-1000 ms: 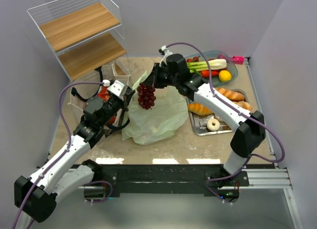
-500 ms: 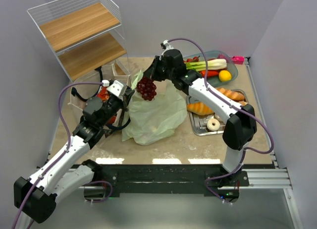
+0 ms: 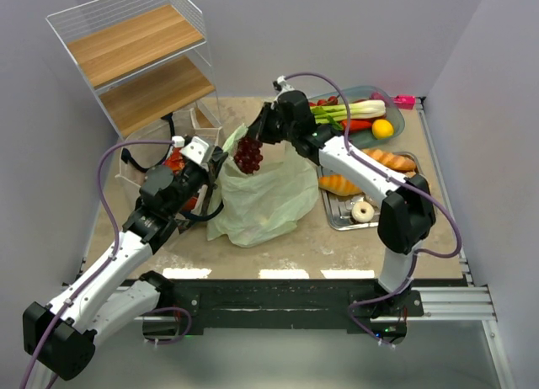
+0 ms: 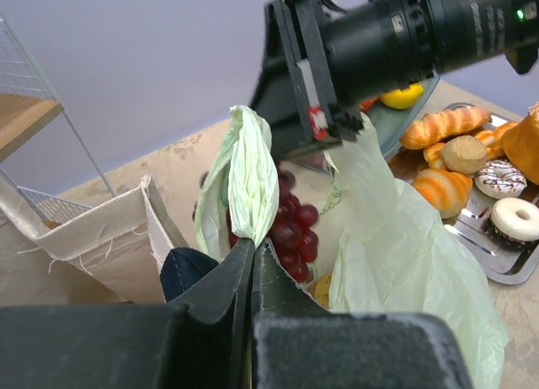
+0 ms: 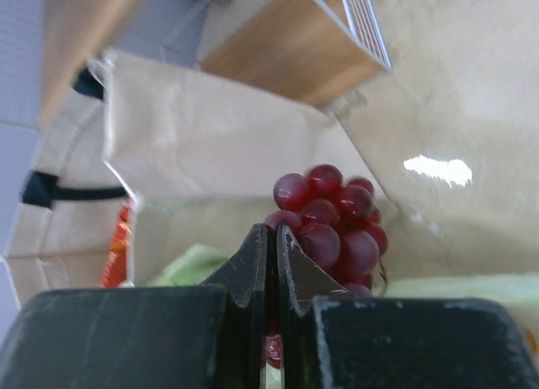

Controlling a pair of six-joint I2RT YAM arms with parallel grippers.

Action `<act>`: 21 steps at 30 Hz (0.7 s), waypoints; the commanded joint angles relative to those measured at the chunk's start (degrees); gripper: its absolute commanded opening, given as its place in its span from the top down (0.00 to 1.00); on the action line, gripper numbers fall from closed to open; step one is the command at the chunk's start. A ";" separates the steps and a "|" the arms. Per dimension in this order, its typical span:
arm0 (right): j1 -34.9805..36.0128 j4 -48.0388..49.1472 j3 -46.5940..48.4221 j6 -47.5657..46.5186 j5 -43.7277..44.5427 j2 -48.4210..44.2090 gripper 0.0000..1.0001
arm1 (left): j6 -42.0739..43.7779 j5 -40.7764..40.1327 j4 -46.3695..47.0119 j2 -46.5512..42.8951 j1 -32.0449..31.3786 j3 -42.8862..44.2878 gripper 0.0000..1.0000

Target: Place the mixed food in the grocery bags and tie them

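I read right gripper (image 5: 271,237) pinching grapes (image 3: 248,155) (top of the bunch) just above green bag (image 3: 265,199) mouth | left gripper (image 4: 253,253) clamped on bag's near rim | canvas tote (image 4: 93,237) on surface (image 3: 337,246) just left of bag

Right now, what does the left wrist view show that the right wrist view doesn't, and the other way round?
Left wrist only: the left pincer shut on the rim of the green bag, plus the tray with doughnuts and the lemon. Right wrist only: a red snack packet. Both: the grapes held by the right pincer, the green bag, and the beige tote.
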 commanded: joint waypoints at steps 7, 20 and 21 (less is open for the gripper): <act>5.43 -0.46 -16.90 2.95 3.85 -17.89 1.00 | 0.23 -2.39 2.03 -0.17 -0.31 0.52 1.00; 14.04 -3.88 -24.82 7.35 7.12 -20.98 1.00 | 0.14 -3.45 1.68 -0.78 -0.31 0.53 1.00; 14.40 -4.06 -25.61 7.44 7.55 -20.81 1.00 | 0.14 -3.54 1.77 -1.04 -0.31 0.52 1.00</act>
